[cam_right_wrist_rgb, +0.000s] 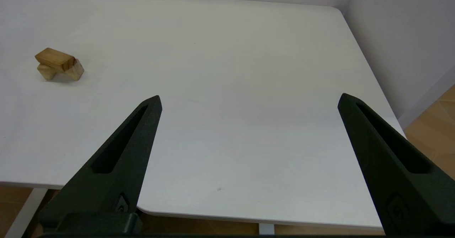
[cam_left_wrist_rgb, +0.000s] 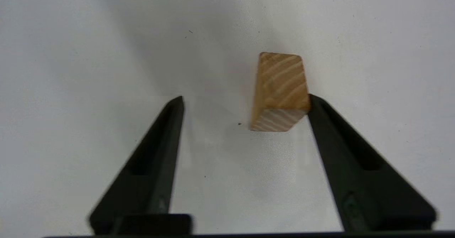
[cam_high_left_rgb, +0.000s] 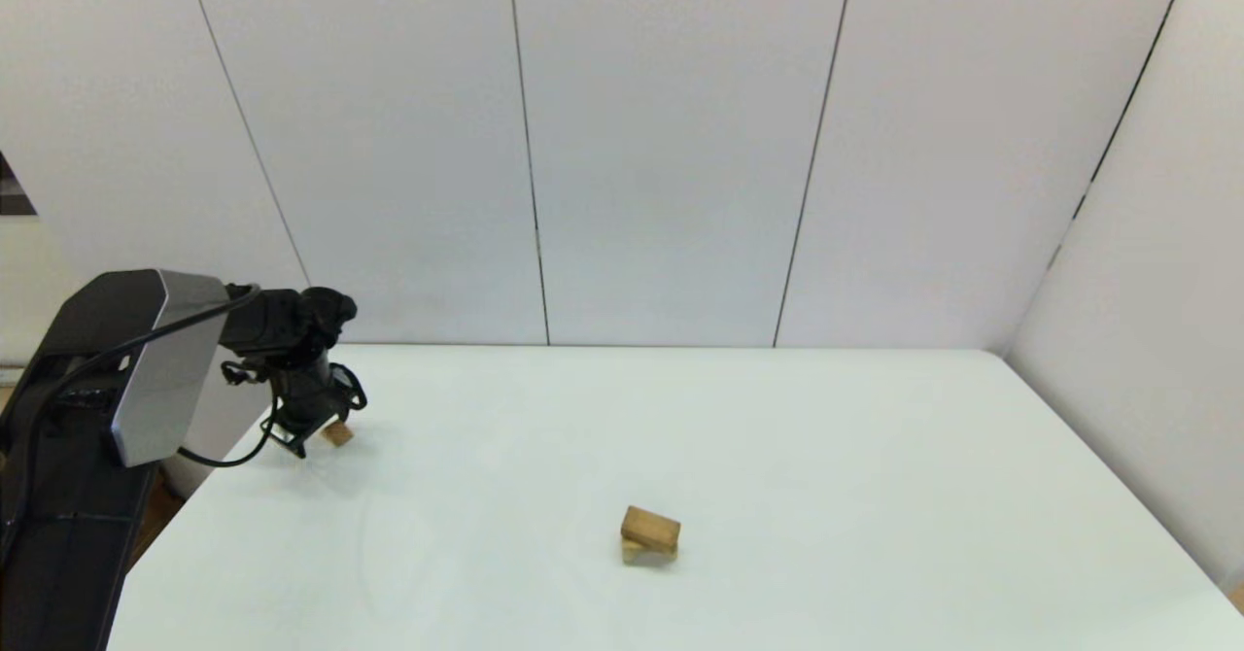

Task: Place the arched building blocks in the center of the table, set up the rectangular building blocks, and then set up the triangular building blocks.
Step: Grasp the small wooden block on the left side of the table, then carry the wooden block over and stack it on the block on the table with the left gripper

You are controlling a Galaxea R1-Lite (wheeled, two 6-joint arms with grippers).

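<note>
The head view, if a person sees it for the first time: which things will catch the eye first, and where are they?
First, the left gripper reaching down at the far left edge of the white table, fingers open around the small triangular block; one finger seems to touch it. Next, near the table's middle, the rectangular block lying across the top of the arched block. The right gripper waits open off the near right edge.

One arched block (cam_high_left_rgb: 649, 552), one rectangular block (cam_high_left_rgb: 651, 529), one triangular block (cam_high_left_rgb: 337, 432)
</note>
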